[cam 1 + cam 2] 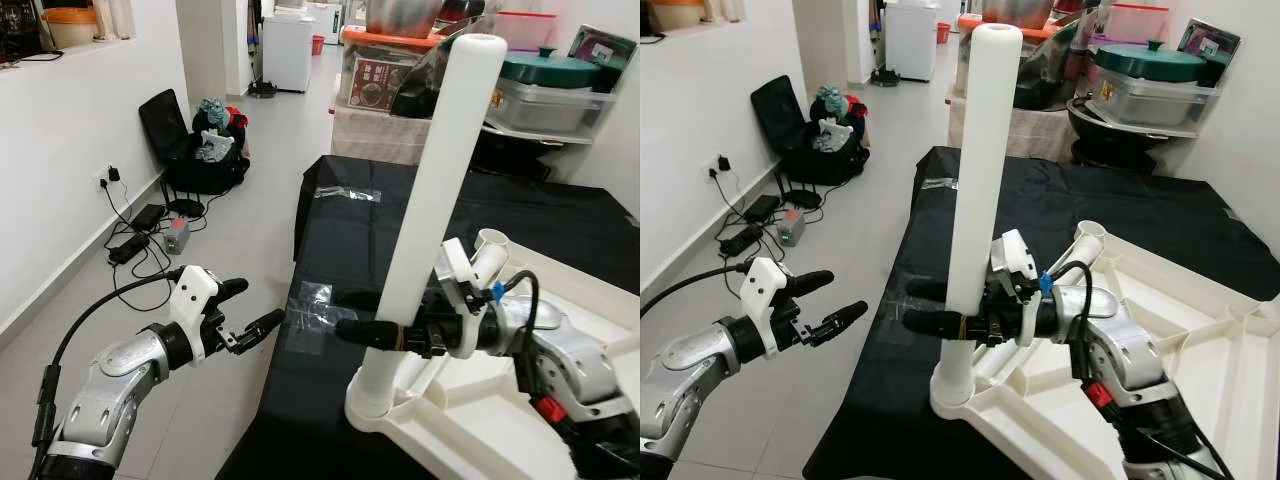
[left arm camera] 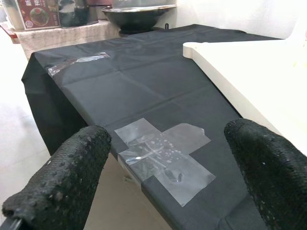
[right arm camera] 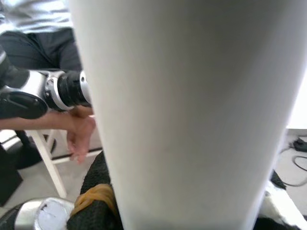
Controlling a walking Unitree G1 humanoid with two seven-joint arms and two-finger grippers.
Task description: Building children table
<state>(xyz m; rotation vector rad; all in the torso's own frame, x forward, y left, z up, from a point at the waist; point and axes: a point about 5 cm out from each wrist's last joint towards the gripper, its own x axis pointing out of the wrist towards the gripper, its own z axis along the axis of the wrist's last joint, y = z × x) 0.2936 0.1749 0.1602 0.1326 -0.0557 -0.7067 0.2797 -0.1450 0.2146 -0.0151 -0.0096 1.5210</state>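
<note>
**Right gripper clamps the upright leg at the tabletop's corner socket**

The right gripper (image 1: pixel 940 322) is closed on the white table leg (image 1: pixel 978 160), its 2 black fingers (image 1: pixel 930 323) lying level on either side of the tube low on its length. From that grip the leg's long axis runs straight up and down, crossing the fingers at a right angle: most of the tube rises above the gripper, and a short stretch drops below it into the round corner socket (image 1: pixel 958 392) of the upturned white tabletop (image 1: pixel 1160 330). The leg leans very slightly rather than standing dead plumb. Whether it is fully seated in the socket cannot be told.

The leg is a smooth, plain white cylinder with a flat, rimmed top. In the right wrist view it is a broad pale column (image 3: pixel 192 115) directly ahead of the fingers, with a person's hand (image 3: pixel 79 136) beyond it.

The left gripper (image 1: pixel 250 315) holds nothing, its fingers spread wide. It hovers off the left edge of the black-covered table (image 1: pixel 520 220), apart from the leg, which lies to its right and a little forward. Just ahead of it is a cross of clear tape (image 2: pixel 165 158) on the cloth. The right arm is plainly the one on the leg.

A 2nd socket (image 1: pixel 1090 235) stands beyond the right gripper, at the tabletop's far corner, and looks unfilled. Probably the next move is pressing or twisting the leg down along its own axis.
</note>
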